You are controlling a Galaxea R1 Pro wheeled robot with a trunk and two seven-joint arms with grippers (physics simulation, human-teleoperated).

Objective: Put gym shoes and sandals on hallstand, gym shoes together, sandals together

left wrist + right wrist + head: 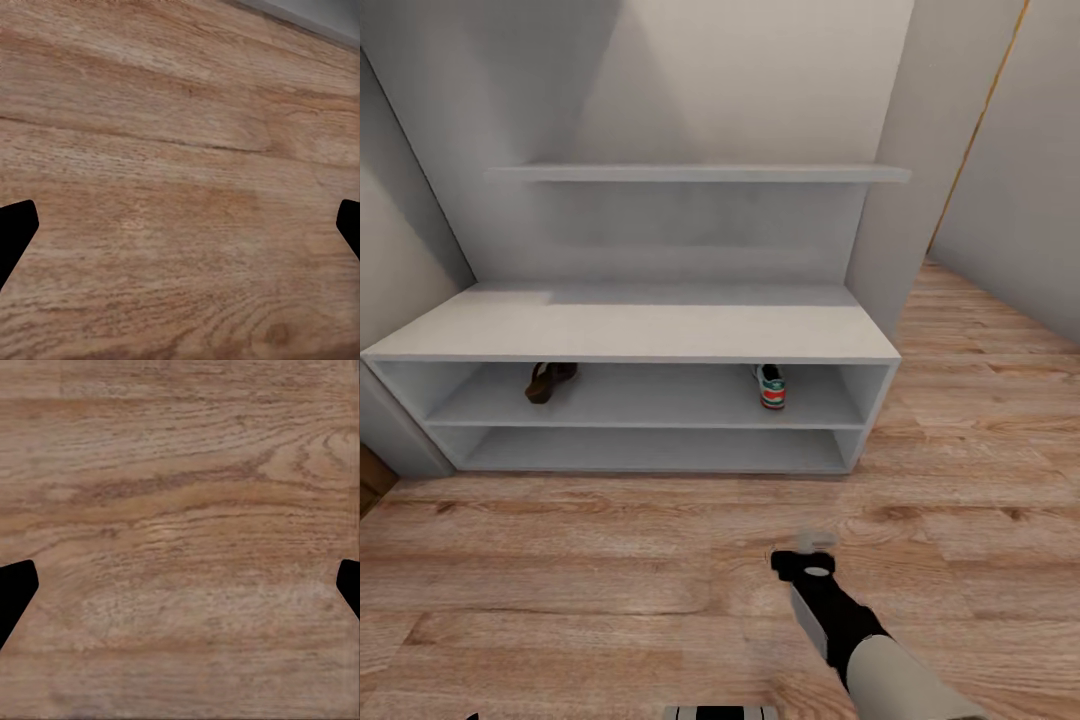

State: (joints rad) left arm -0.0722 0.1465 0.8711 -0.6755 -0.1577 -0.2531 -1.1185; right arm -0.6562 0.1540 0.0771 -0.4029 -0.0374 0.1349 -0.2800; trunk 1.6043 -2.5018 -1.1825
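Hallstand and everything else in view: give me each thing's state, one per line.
hallstand: bench top bare, lower shelf bare
sandal: on the upper open shelf, left end
gym shoe: on the upper open shelf, right end, heel facing out
left gripper: jaws open, holding nothing, over floor
right gripper: jaws open, holding nothing, over floor

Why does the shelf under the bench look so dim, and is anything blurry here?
Head view: the bench top of the hallstand shades the upper shelf, dimming the sandal and gym shoe; a pale blur surrounds the right tool. Both wrist views: soft, slightly smeared floor grain, no glare.
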